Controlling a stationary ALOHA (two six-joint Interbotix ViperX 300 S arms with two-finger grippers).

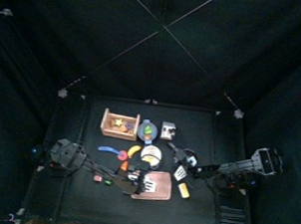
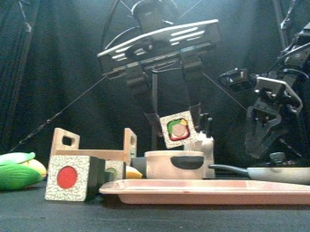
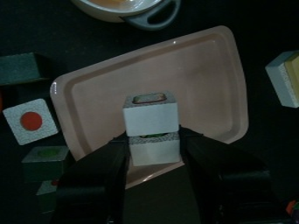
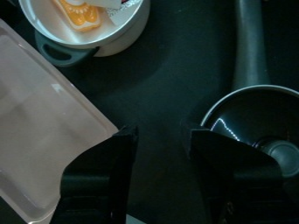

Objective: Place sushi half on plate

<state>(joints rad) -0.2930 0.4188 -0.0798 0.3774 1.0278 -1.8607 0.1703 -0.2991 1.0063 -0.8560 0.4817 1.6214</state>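
Clamped in the left gripper (image 3: pixel 152 150) is the sushi half (image 3: pixel 152 127), a white block (green-and-red face in the front view) hanging above the pink plate (image 3: pixel 100 87), which lies at the front of the black table (image 1: pixel 104 205) inside black curtains; further right, the right gripper (image 4: pixel 156 147) hovers with jaws parted and empty, between plate edge and dark pan (image 4: pixel 251 118)

Robot lab: black curtains (image 1: pixel 38 63) pen small table (image 1: pixel 79 192) w/ toys.
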